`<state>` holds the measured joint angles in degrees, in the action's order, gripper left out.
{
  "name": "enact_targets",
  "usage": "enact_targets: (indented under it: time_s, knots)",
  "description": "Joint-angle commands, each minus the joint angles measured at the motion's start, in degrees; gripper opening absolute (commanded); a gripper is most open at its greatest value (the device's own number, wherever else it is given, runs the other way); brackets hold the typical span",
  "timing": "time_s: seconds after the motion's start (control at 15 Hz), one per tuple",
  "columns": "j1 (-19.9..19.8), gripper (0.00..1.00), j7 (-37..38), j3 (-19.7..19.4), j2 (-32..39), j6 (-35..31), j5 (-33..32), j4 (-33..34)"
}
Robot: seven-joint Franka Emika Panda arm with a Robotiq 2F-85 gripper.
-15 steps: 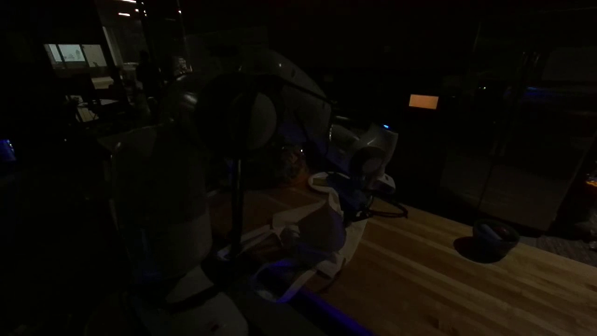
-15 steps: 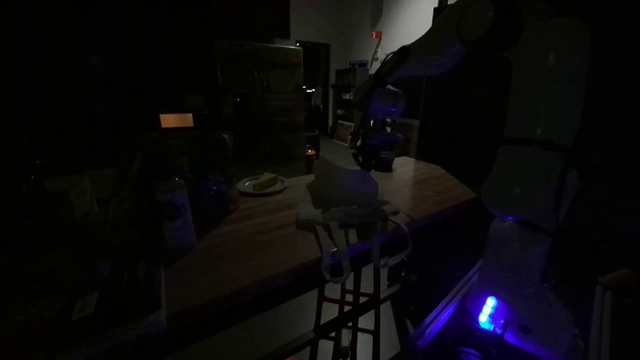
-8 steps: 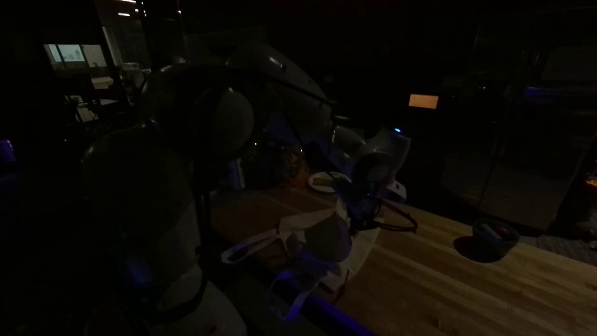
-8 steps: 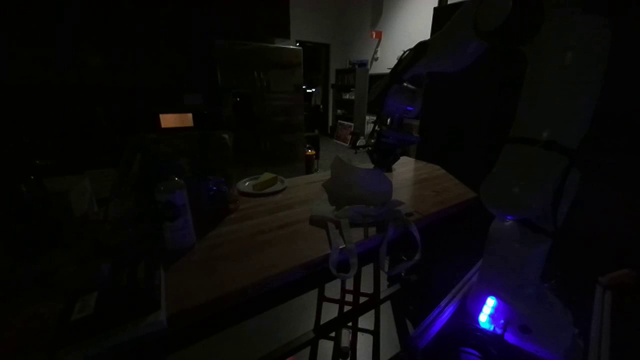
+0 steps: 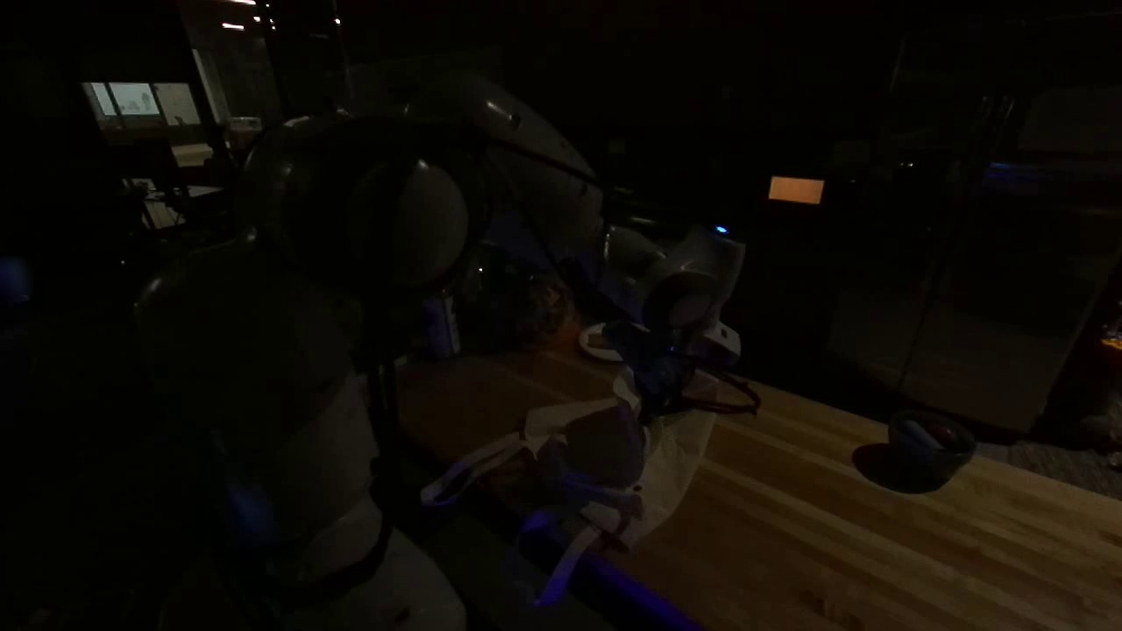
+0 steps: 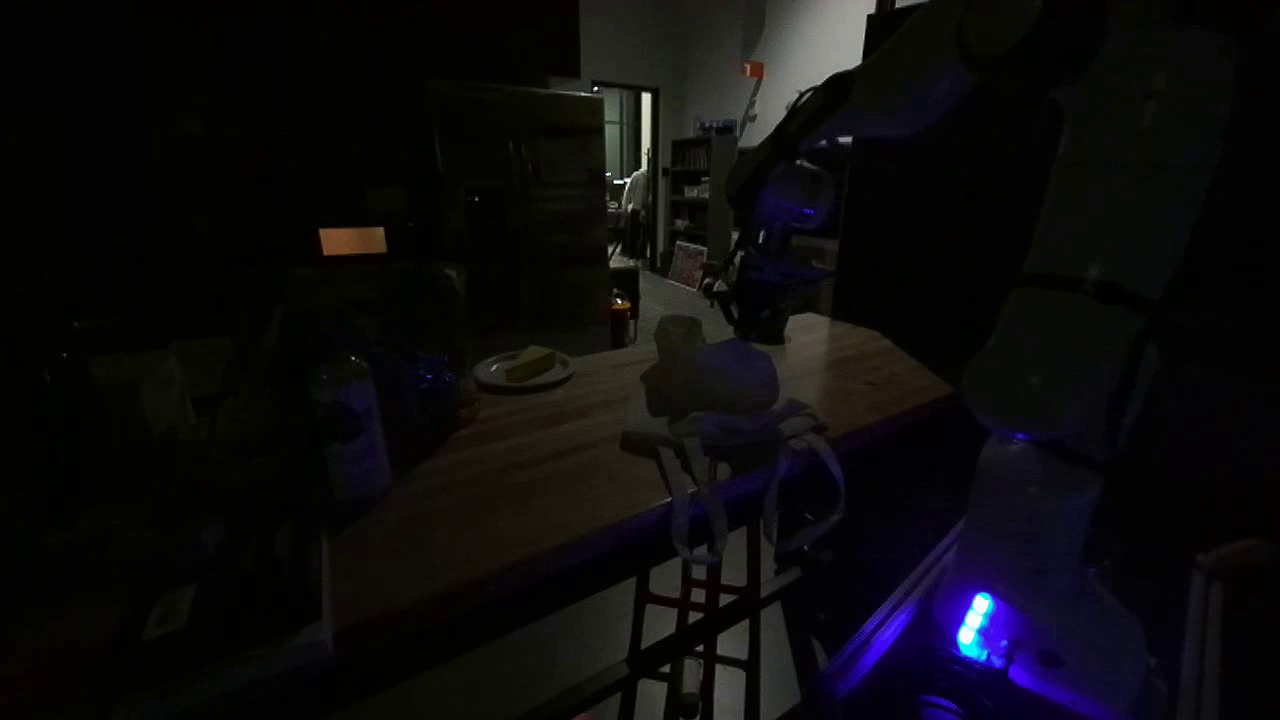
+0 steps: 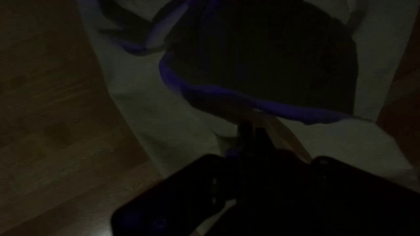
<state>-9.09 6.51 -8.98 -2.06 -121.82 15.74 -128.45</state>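
A pale cloth bag (image 5: 679, 464) lies crumpled on the wooden table, with its strap loops (image 6: 695, 510) hanging over the edge. It also shows in an exterior view (image 6: 725, 385). In the wrist view the bag (image 7: 193, 131) spreads below the gripper, with a large dark area and a blue-lit rim. My gripper (image 7: 252, 129) has its fingertips close together, and a fold of the cloth runs at the tips. In both exterior views the gripper (image 5: 659, 407) (image 6: 765, 335) is at the bag's far side. The light is very dim, and the exact grip point is hidden in shadow.
A bowl (image 5: 932, 451) with objects in it stands on the wooden table (image 5: 833, 535). A plate (image 6: 490, 377) carries a yellow block (image 6: 530, 365). A bottle (image 6: 350, 430) stands near the plate. A stool (image 6: 700, 620) is below the table edge.
The gripper moved toward the bowl and the bag shifted with it. It then rose and drew back a little, and the bag's folds changed. A distant doorway is now lit.
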Motion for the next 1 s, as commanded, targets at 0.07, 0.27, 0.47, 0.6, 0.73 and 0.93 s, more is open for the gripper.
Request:
enact_targets:
  time_s: [0.07, 0.27, 0.47, 0.6, 0.73, 0.93]
  knots:
    - [2.7, 0.01, 2.2, 2.7, 0.5, 0.5, 0.2, 2.6]
    - [4.7, 0.01, 2.5, 4.6, 1.4, 0.7, -0.1, 5.1]
    - [6.3, 0.01, 2.5, 6.2, 2.7, 1.1, -0.6, 7.7]
    - [7.2, 0.01, 2.3, 7.2, 3.7, 1.4, -0.7, 9.4]
    - [8.1, 0.01, 2.2, 8.2, 5.0, 1.8, -0.9, 11.4]
    - [9.2, 0.01, 1.9, 9.4, 7.1, 2.5, -1.1, 14.7]
